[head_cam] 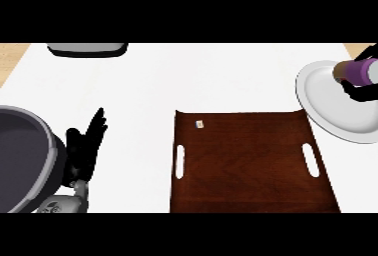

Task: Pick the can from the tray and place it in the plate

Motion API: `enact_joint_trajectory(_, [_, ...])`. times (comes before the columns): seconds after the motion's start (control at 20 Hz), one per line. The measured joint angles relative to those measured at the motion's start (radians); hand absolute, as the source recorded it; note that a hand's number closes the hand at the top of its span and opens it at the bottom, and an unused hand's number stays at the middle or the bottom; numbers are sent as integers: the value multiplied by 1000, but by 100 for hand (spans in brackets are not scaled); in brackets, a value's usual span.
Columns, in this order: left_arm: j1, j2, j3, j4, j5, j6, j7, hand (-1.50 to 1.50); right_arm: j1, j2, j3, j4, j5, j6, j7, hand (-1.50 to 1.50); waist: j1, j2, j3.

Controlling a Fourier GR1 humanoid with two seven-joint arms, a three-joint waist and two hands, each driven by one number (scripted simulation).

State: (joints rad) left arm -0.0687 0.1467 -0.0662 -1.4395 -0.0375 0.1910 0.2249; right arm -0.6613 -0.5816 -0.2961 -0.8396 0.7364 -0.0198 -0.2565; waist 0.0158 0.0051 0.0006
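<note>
Head view: right robot hand (363, 93) w/ cylindrical purple can (359, 71) over round plate (332, 102).

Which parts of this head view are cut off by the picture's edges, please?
Head view: the can in the right hand and the plate run off the right edge; the tray off the bottom; the left hand shows whole.
</note>
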Motion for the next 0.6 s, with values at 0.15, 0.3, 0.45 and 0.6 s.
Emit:
enact_joint_trajectory(0.15, [-5,-3,-4,-6,-4,-5,6,0,-48,-19,-2,158,31,-44,-52,150,9,3,0])
enact_joint_trajectory(0.3, [-7,-3,0,-2,-4,-11,-3,0,-89,-47,9,282,58,-21,-73,150,16,6,1])
enact_joint_trajectory(0.45, [-9,-12,-6,0,-8,-9,-5,0,-121,-68,16,390,75,15,-113,150,22,9,1])
enact_joint_trajectory(0.6, [-14,-13,-4,12,-9,-13,-15,0,-127,-89,39,476,102,72,-134,-150,28,12,2])
